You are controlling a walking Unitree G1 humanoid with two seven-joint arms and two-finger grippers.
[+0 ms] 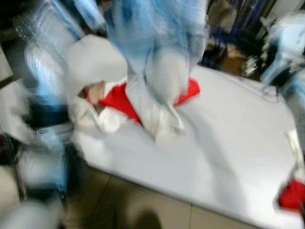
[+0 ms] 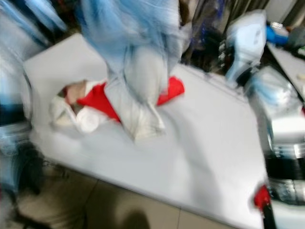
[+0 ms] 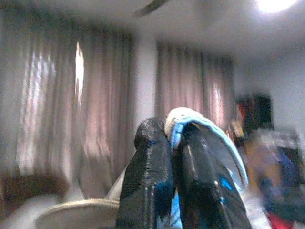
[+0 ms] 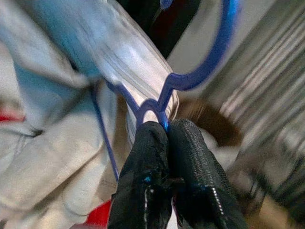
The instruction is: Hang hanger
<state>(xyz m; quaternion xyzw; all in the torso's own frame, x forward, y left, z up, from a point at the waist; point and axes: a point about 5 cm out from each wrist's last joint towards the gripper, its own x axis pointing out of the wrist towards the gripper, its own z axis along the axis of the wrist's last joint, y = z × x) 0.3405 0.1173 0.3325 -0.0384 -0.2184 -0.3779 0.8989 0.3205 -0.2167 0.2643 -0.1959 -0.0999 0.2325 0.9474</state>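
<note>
Both tools are clamped, and both grips show best from the wrists: the right tool [image 4: 167,126] has its black fingers pressed together on the blue wire hanger [image 4: 200,71] just under the hook, and the left tool [image 3: 172,138] pinches a pale blue-and-white edge of cloth, probably the garment's shoulder or collar, though the blur leaves that uncertain. From the head views, the light blue garment [image 1: 155,43] is held high above the white counter [image 1: 228,143], its pale lower part trailing down towards a heap of red cloth [image 1: 119,100] and white cloth [image 1: 107,119] lying there. I judge the step in hand to be working the garment and hanger together over the counter: the hanger is lifted but not yet loaded, its hook is on nothing yet, and no rail or rod can be made out through the smear. The next move calls for lowering the garment to the counter and getting the hanger into it. In the way are the trailing hem, which could drag the heap, a second red cloth [image 1: 291,194] at the counter's near right corner, and the dark clutter behind the counter.
</note>
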